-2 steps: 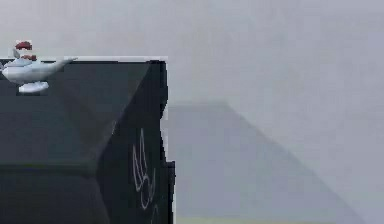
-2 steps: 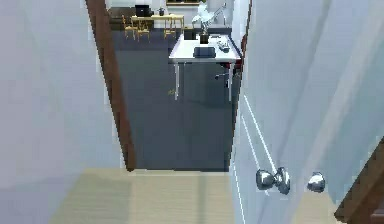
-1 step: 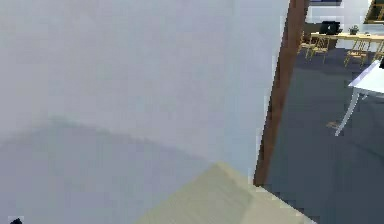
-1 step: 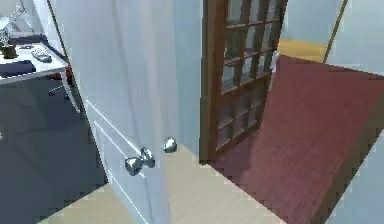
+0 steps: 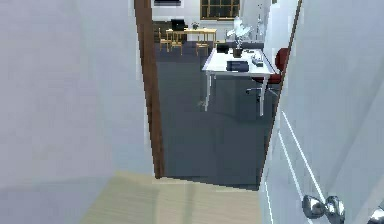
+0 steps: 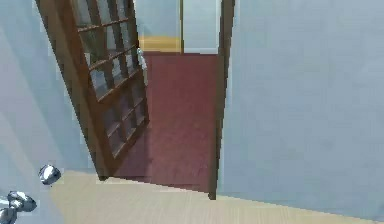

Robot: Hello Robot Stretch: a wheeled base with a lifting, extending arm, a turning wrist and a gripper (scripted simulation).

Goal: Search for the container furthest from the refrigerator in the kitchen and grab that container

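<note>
Past the door frame (image 5: 148,90) ahead, a white surface (image 5: 218,64) and red chair (image 5: 284,62) suggest an office, so the search step is on. Where the container stands I cannot tell, nor the tool's state. Next: drive on, hunting the kitchen.

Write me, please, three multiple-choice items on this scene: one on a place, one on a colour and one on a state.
1. In the forward view, where is the red chair?
A. on the pale near floor
B. at the white desk's right end
C. on the desk

2. In the arm side view, what colour is the floor past the doorway?
A. green
B. white
C. dark red

3. In the arm side view, the brown paned door is:
A. open
B. shut
C. lying flat

Answers: B, the chair stands by the desk's right end; C, that floor is dark red; A, the door stands swung aside.
</note>
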